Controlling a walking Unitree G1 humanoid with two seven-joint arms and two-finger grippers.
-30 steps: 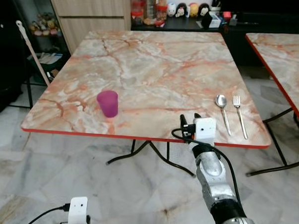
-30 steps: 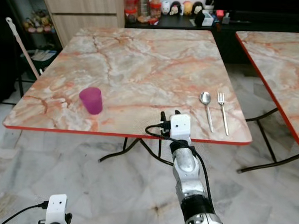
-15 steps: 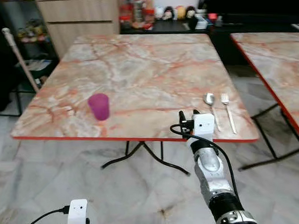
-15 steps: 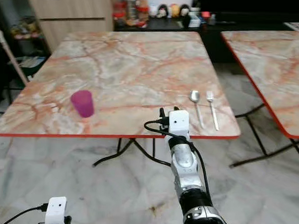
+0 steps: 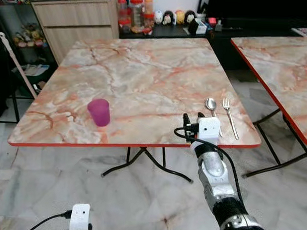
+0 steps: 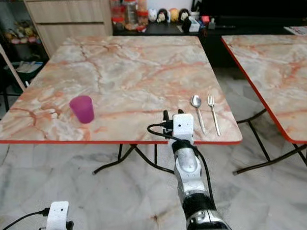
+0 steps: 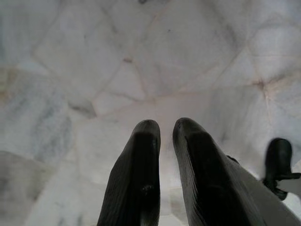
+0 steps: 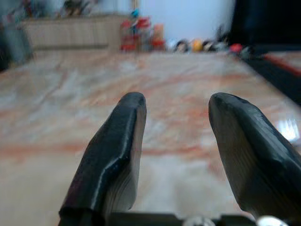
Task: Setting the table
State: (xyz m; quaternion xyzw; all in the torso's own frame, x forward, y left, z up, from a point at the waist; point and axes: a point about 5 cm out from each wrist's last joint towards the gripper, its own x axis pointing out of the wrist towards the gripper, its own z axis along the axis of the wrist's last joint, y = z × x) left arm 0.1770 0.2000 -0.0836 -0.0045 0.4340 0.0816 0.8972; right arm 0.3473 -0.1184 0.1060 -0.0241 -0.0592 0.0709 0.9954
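From the head cameras, the marble table (image 5: 145, 69) carries a purple cup (image 5: 99, 112) near its front-left edge and a spoon (image 5: 211, 106) with a fork (image 5: 229, 116) just beside it at the front right. The right gripper (image 5: 193, 120) is raised at the near edge, just left of the spoon; the left gripper (image 7: 164, 136) hangs low by the floor. The right wrist view looks along the tabletop between fingers (image 8: 113, 160) parted wide, holding nothing. The left wrist view has its fingers nearly together over floor tiles, empty. Judging the next step, either item wants a low, level approach, aligned squarely before closing.
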